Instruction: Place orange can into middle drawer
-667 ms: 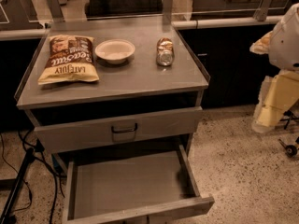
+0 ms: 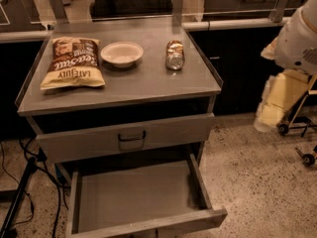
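Cabinet top (image 2: 148, 86) sat in the upper middle of the frame with three items on it. The orange can (image 2: 174, 55) lay on its side toward the right of that surface, one silver end facing the camera. It was near the right rim and touched nothing else. A white bowl (image 2: 122, 53) stood upright just left of the can, with a gap between them. A chip bag (image 2: 73, 62) lay flat at the left, close to the bowl, its print upside down from my view.

Below the top, I noted a drawer front (image 2: 89, 142) with a dark handle (image 2: 132, 137); it stood slightly out from the cabinet. Under it the middle drawer (image 2: 133, 197) was pulled well out toward the bottom of the frame. Its grey floor was bare and its low side walls were visible left and right.

The gripper (image 2: 267, 114) hung at the right edge of the frame, off the cabinet's right side, higher than the cabinet top. It was well apart from the can and from the open drawer. It was open; it held nothing I could make out. The arm's white housing (image 2: 299, 38) filled the upper right corner above it.

Speckled floor (image 2: 257, 182) ran along the lower right. Dark cables (image 2: 20, 182) trailed at the lower left.
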You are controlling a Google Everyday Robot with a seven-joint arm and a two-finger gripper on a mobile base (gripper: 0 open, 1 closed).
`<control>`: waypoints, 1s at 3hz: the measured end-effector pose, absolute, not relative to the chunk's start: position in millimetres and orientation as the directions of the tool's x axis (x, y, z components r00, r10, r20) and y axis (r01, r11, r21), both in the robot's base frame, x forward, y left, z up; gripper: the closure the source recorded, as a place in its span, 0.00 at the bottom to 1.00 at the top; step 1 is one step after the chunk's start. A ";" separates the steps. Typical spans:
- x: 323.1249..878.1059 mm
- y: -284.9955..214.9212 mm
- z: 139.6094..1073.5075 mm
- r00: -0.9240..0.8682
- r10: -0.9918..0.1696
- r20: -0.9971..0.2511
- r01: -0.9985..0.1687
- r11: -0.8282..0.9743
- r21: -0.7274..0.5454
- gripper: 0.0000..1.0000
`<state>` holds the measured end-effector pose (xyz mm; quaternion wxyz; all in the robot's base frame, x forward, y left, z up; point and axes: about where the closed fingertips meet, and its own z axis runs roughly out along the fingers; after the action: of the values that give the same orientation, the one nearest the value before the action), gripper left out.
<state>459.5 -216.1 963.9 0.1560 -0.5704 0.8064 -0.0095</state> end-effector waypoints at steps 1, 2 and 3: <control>502.2 -218.0 950.3 -0.465 -0.837 -0.288 -0.853 0.511 -0.107 0.00; 523.1 -222.0 949.8 -0.524 -0.795 -0.305 -0.819 0.569 -0.076 0.00; 524.8 -221.0 951.2 -0.521 -0.795 -0.312 -0.818 0.569 -0.085 0.00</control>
<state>524.8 -221.0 951.2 0.1597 -0.4627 0.8712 0.0363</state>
